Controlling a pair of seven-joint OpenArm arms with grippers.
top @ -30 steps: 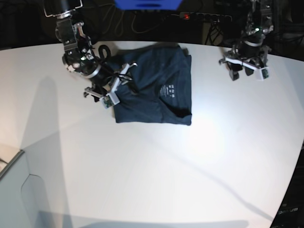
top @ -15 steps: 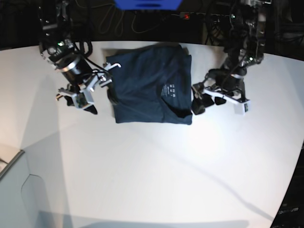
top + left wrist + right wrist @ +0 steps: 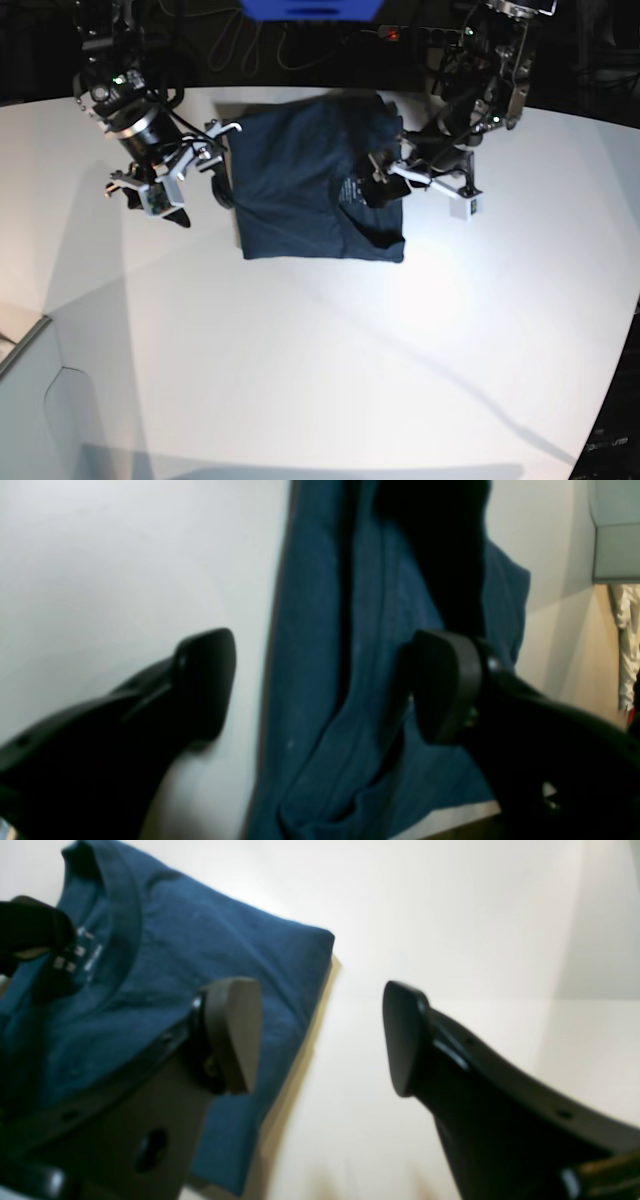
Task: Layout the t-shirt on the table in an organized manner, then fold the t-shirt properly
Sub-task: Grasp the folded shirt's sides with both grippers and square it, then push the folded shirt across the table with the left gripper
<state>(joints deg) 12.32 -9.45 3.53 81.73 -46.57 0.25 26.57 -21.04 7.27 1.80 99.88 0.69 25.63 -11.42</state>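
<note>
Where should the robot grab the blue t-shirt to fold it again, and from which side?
Probably the t-shirt is best pinched at its side edge near the collar, coming in from the side where the left gripper hangs. There the folded layers end in a clean edge on the table, and that gripper's open jaws already straddle it. The right gripper is open too, just off the opposite edge.

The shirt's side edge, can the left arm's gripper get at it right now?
Probably yes: the left gripper is open, its jaws straddling the edge of the shirt, with that edge between them.

text: white neck print on t-shirt (image 3: 165,955) | too blurred to read
</note>
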